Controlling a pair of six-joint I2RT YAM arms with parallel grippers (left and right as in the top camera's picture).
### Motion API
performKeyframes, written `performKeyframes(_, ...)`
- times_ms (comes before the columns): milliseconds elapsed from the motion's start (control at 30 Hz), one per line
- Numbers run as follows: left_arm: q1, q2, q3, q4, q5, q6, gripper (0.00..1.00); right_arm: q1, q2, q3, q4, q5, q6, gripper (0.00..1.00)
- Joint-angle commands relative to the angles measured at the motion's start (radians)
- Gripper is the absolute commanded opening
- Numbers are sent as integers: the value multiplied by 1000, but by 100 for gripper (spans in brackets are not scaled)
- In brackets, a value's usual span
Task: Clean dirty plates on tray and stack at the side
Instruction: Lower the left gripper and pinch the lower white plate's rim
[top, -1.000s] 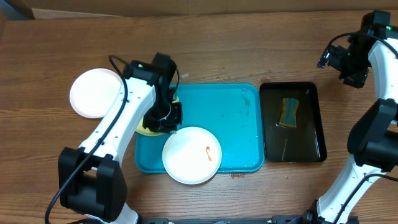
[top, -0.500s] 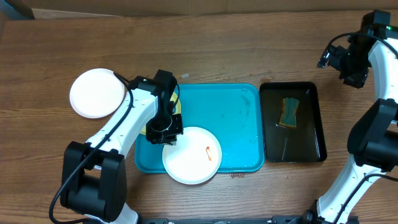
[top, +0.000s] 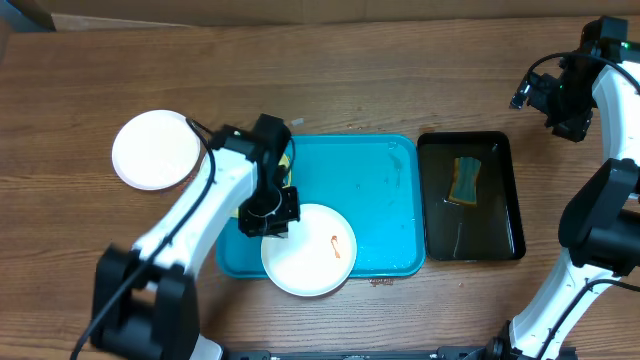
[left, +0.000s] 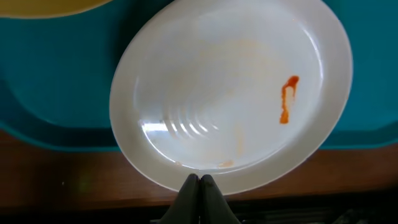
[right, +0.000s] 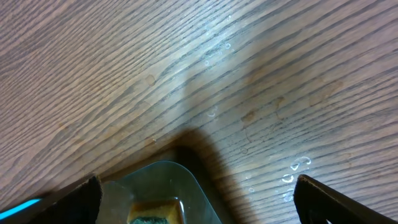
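The turquoise tray (top: 375, 200) lies mid-table. A white plate (top: 310, 250) with an orange-red smear sits at its front edge, overhanging it; it also shows in the left wrist view (left: 230, 87). The pale yellow-green plate (top: 287, 160) is mostly hidden under my left arm at the tray's left; its edge shows in the left wrist view (left: 50, 7). Another white plate (top: 155, 150) lies on the table to the left. My left gripper (left: 199, 182) is shut and empty, its tips well above the smeared plate's back-left rim. My right gripper (right: 196, 199) is open, high at the far right.
A narrow black tray (top: 470, 195) stands right of the turquoise tray with a green-and-yellow sponge (top: 465, 180) in it; the tray corner and the sponge (right: 152, 211) show in the right wrist view. Water droplets lie on the wood there.
My left gripper has moved from over the yellow-green plate toward the front, to the white plate's left rim. The right arm has not moved.
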Motion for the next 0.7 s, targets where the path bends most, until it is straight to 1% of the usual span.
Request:
performKeyframes(0, -97, -132, 17, -7, -174, -181, 4, -3, -26, 18, 3, -6, 3, 100)
performKeyframes(100, -197, -192, 17, -30, -316, -323, 4, -3, -26, 18, 3, -6, 3, 100)
performKeyframes(167, -256, -203, 16, -66, -405, -436, 9, -3, -26, 18, 3, -6, 3, 100)
performKeyframes(233, -292, -200, 8, -85, -452, -493, 13, -3, -26, 18, 3, -6, 3, 100)
performKeyframes(367, -303, -198, -61, -80, -459, -562, 18, -3, -26, 18, 3, -6, 3, 100)
performKeyframes(467, -271, -197, -119, -64, -451, -571, 28, -3, -26, 18, 3, -6, 3, 100)
performKeyframes(667, -176, -196, -193, -22, -413, -565, 29, -3, -26, 18, 3, -6, 3, 100)
